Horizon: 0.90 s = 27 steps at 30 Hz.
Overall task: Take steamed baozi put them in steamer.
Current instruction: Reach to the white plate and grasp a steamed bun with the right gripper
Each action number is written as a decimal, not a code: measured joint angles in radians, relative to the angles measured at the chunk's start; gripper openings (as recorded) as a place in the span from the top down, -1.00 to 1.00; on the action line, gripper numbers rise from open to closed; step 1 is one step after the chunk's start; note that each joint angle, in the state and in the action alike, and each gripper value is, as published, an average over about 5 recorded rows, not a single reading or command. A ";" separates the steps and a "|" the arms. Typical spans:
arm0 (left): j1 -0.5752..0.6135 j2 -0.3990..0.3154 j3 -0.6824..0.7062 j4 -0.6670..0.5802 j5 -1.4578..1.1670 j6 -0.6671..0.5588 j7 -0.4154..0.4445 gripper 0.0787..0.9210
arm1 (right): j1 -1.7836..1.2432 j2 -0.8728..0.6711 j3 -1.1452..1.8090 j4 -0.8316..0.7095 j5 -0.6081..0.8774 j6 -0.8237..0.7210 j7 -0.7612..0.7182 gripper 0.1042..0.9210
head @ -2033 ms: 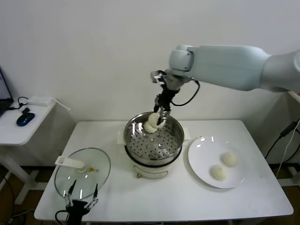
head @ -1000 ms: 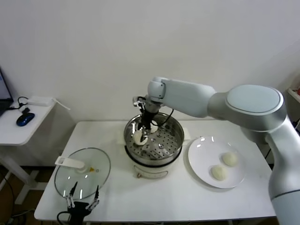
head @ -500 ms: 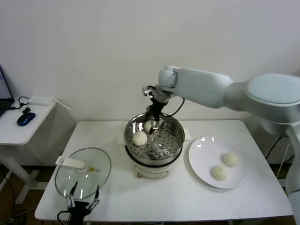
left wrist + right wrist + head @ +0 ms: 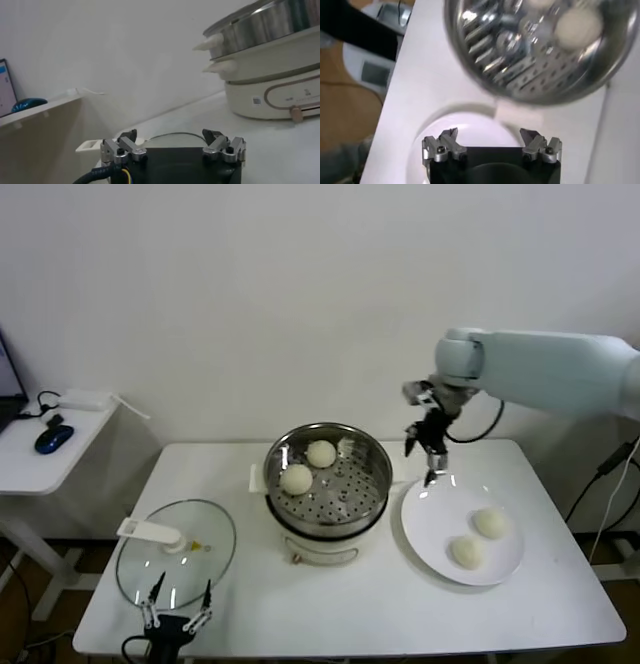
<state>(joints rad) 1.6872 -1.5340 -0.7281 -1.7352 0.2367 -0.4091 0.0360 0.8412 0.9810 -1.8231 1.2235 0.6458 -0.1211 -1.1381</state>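
Two off-white baozi (image 4: 296, 478) (image 4: 321, 453) lie on the perforated tray of the steel steamer (image 4: 340, 494) at the table's middle. Two more baozi (image 4: 489, 523) (image 4: 467, 552) lie on the white plate (image 4: 440, 514) to its right. My right gripper (image 4: 424, 456) is open and empty, hanging in the air between the steamer's rim and the plate's back edge. In the right wrist view (image 4: 490, 137) it is over the plate (image 4: 465, 130), with the steamer (image 4: 530, 75) and two baozi (image 4: 574, 28) beyond. My left gripper (image 4: 175, 616) is open and parked at the table's front left edge.
The glass lid (image 4: 176, 552) with a white handle lies front left, just beyond the left gripper. A side table (image 4: 40, 454) with a blue mouse stands to the far left. The steamer's base (image 4: 270, 95) shows in the left wrist view.
My right gripper let the second baozi go in the steamer and swung right, over towards the plate. The left arm has not moved.
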 measured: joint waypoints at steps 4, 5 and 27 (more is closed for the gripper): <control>0.005 0.000 -0.006 0.002 -0.001 -0.001 -0.005 -0.77 | -0.051 -0.081 0.010 0.040 -0.088 -0.006 0.025 -0.76; 0.007 0.000 -0.007 0.003 -0.001 -0.001 -0.006 -0.77 | -0.068 -0.099 0.016 0.047 -0.108 -0.010 0.032 -0.76; 0.011 -0.002 -0.013 0.009 0.007 -0.003 -0.009 -0.77 | -0.400 -0.255 0.241 0.035 -0.321 -0.075 0.131 -0.76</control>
<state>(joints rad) 1.6986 -1.5364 -0.7415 -1.7265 0.2439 -0.4121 0.0267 0.4415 0.7259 -1.5819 1.2581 0.3249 -0.1961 -1.0071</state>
